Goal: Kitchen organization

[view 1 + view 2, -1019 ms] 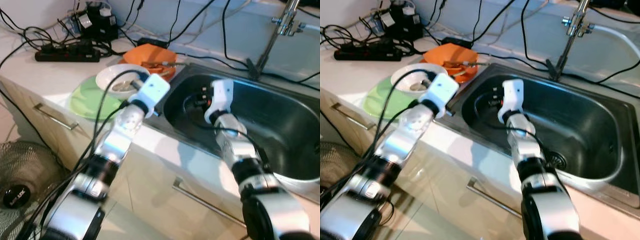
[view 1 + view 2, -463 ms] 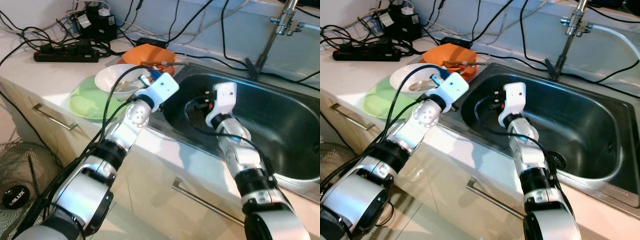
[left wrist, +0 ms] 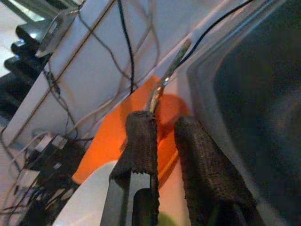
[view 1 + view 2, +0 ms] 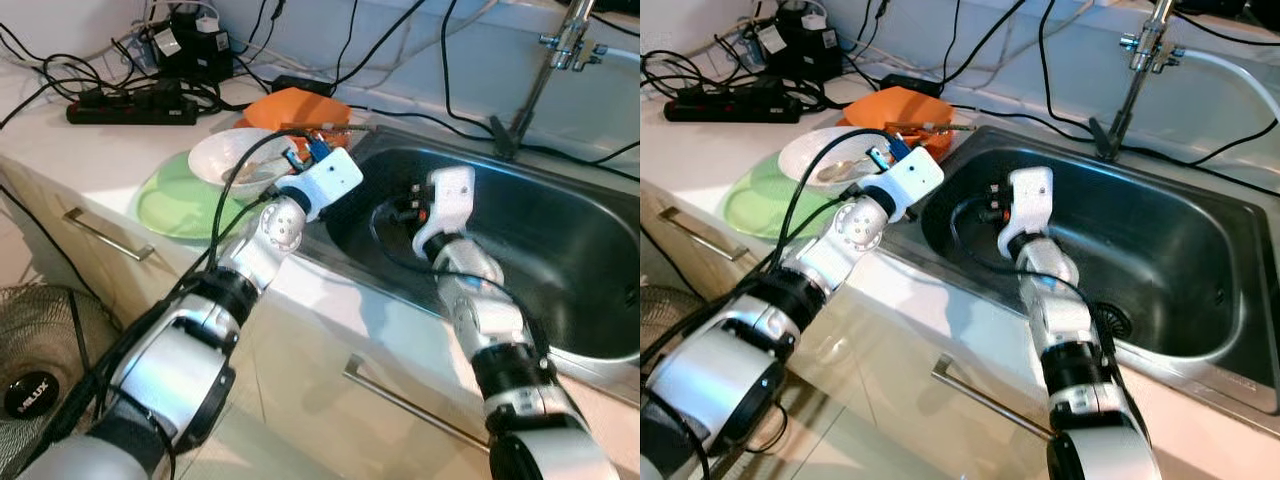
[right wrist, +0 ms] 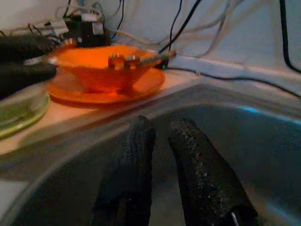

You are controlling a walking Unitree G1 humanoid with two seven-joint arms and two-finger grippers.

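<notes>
We are bringing our left arm in over the dishes beside the sink.

Compared with a second ago, our left gripper (image 3: 162,141) is reaching further across the counter, and it is now hanging to the right of the white bowl (image 4: 232,158) on the green plate (image 4: 170,203), pointing at the orange dish (image 3: 117,136) and the metal utensil (image 3: 164,77) lying across it. Its fingers are nearly closed, a narrow gap between them, grasping nothing. Our right gripper (image 5: 157,141) is waiting above the sink (image 4: 1160,240), fingers close together and empty. We are judging that the utensil is the next pick, and the fingers will need to be spreading first.
</notes>
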